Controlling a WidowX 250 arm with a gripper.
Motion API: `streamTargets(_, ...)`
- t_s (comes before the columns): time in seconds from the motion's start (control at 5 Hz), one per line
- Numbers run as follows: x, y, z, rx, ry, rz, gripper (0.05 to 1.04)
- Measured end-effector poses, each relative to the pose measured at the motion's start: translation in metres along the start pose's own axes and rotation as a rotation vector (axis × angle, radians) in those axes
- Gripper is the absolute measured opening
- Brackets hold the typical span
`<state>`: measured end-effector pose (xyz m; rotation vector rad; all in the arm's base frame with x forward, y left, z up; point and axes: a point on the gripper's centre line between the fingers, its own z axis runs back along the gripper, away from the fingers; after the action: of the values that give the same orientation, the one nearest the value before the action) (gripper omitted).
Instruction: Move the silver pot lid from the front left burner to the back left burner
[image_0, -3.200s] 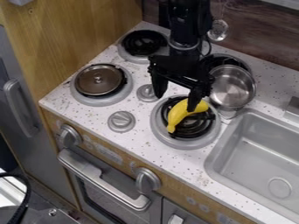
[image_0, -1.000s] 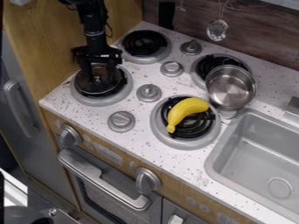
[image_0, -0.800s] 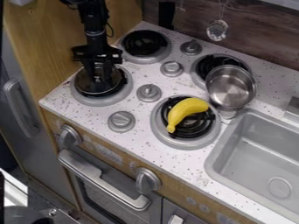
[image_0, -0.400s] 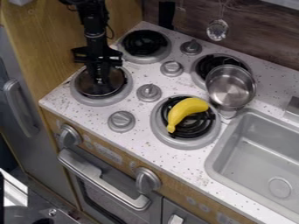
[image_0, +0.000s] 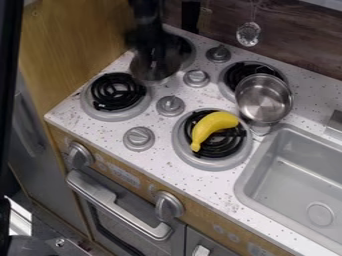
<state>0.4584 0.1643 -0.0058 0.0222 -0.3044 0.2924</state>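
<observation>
Lid (image_0: 142, 71) hangs clamped in the blurred hand (image_0: 159, 58), which partly hides its top.

On the speckled white countertop (image_0: 214, 187), taking clock directions from the middle of the view, a metal pot (image_0: 262, 102) sits at 2 o'clock, partly covering the back right burner (image_0: 238, 74). A front left burner (image_0: 115, 92) with a black coil lies at 10 o'clock. Grey stove knobs stand at 8 (image_0: 139, 139), 12 (image_0: 170, 106) and 1 o'clock (image_0: 196, 78). The grey sink (image_0: 294, 180) is at 4 o'clock, the oven handle (image_0: 115, 202) at 7. A clear, shiny utensil (image_0: 248, 34) hangs at 1 o'clock before the dark wood-grain wall (image_0: 300, 40).
</observation>
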Motion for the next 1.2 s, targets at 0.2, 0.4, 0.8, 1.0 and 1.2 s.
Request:
streamTargets(0.2,0.015,-0.004,-0.019,-0.002,-0.021,-0.022,0.270)
streamTargets(0.4,0.032,0.000,-0.028,0.027,-0.059,-0.002,0.270)
streamTargets(0.8,0.040,0.014,-0.044,0.040,-0.070,0.026,0.270)
streamTargets(1.0,0.044,0.021,-0.045,0.019,-0.069,0.063,0.329)
streamTargets(1.2,0.044,0.022,-0.047,0.012,-0.081,0.071,0.636)
